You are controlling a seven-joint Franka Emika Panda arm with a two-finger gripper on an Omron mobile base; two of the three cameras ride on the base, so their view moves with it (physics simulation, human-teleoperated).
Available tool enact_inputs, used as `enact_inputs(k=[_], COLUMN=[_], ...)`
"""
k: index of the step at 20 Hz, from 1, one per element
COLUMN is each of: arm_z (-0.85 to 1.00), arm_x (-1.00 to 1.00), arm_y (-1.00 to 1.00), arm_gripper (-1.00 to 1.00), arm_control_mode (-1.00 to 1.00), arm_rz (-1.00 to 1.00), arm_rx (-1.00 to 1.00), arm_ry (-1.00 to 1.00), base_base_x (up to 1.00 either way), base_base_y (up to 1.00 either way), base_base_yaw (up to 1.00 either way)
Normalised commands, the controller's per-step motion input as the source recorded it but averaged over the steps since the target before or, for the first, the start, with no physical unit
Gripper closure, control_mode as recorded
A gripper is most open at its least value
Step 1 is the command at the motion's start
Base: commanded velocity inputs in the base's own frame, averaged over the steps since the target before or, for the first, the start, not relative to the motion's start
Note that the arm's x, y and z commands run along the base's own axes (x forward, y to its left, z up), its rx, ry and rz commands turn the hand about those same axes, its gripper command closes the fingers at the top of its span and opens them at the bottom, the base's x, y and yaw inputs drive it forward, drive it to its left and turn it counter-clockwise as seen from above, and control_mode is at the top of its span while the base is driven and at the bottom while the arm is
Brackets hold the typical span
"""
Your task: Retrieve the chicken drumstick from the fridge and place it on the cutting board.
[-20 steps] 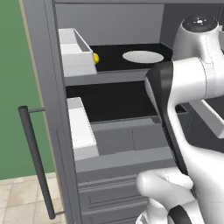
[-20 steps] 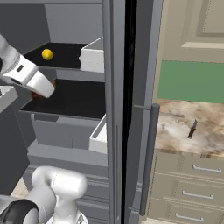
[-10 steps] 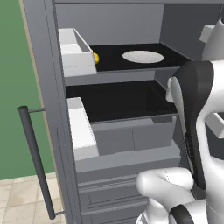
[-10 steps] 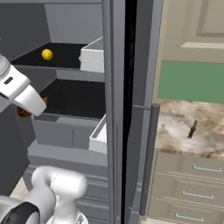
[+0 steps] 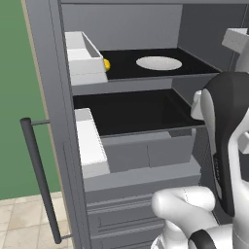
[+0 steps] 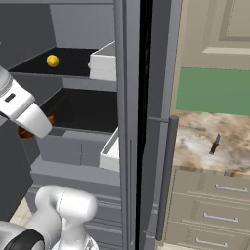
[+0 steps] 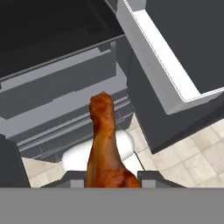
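Open grey fridge (image 5: 53, 73), black shelves, beige tiled floor (image 7: 199, 146), marble counter (image 6: 205, 144), gripper (image 7: 109, 177) pinching chicken drumstick (image 7: 105, 148).

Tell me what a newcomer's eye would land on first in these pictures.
First, the chicken drumstick, reddish-brown, clamped in the gripper at the bottom of the hand view, thin end pointing toward the grey drawers of the open fridge. Next, in the left base view, the white plate on the black upper shelf, with a small yellow fruit at that shelf's far side.
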Motion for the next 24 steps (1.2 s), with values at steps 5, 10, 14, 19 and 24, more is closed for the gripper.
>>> enact_inputs(k=[5,10,14,19,24], arm_z=[0.0,0.0,0.0,0.0,0.0], arm_x=[0.0,0.0,0.0,0.0,0.0], arm_y=[0.0,0.0,0.0,0.0,0.0], arm_gripper=[1.0,1.0,1.0,1.0,1.0], arm_control_mode=[-1.0,1.0,1.0,1.0,1.0], arm_rz=[0.0,0.0,0.0,0.0,0.0], arm_rx=[0.0,0.0,0.0,0.0,0.0], arm_ry=[0.01,0.0,0.0,0.0,0.0], base_base_x=[0.0,-0.43,-0.63,-0.68,-0.68], base_base_y=[0.0,0.0,-0.01,0.0,-0.05], base_base_yaw=[0.0,0.0,0.0,0.0,0.0])
